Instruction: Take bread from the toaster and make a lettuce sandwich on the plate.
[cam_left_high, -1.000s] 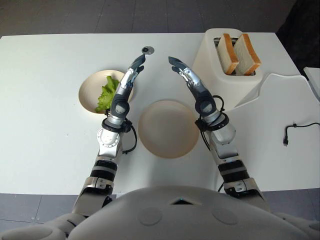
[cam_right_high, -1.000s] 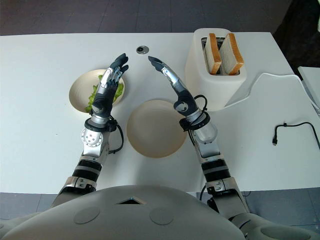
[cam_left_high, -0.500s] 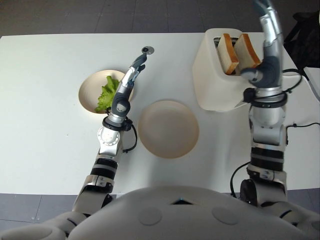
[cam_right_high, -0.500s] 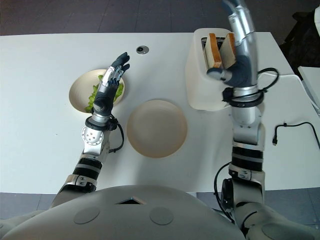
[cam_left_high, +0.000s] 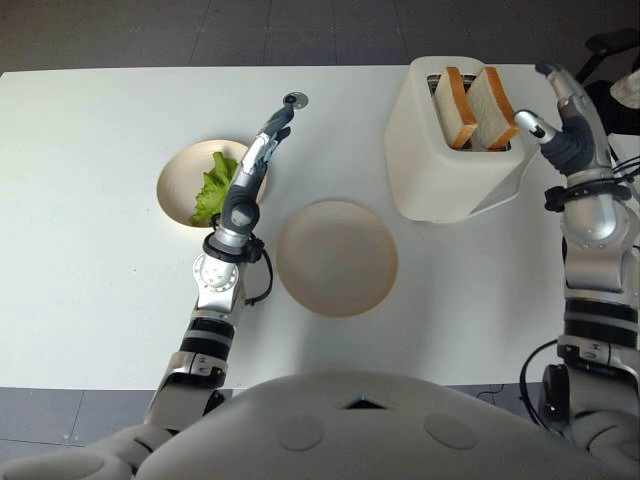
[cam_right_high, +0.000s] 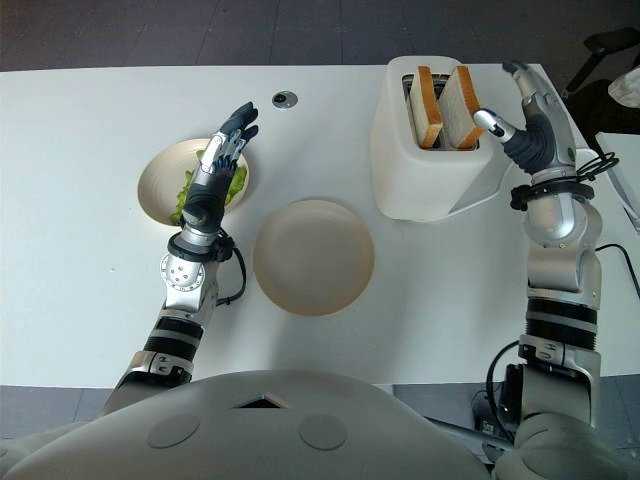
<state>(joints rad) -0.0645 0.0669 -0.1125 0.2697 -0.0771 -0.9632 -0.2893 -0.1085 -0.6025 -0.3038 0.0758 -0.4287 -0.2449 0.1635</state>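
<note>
Bread (cam_left_high: 478, 106) stands as two upright slices in the toaster (cam_left_high: 440, 175), just left of my right hand (cam_left_high: 572, 145). Its fingers (cam_left_high: 555, 78) are spread wide and hold nothing, and I cannot tell whether the thumb touches the nearer slice. My left hand (cam_left_high: 248, 175) hangs with fingers (cam_left_high: 277, 122) straight and apart, the lettuce (cam_left_high: 212, 188) in its bowl (cam_left_high: 173, 190) just left of them and the plate (cam_left_high: 337, 258) on the counter (cam_left_high: 90, 260) to their right.

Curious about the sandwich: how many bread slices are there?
2, both standing in the toaster: the left slice, and the right slice beside it, nearest the right hand. None looks hidden.
</note>
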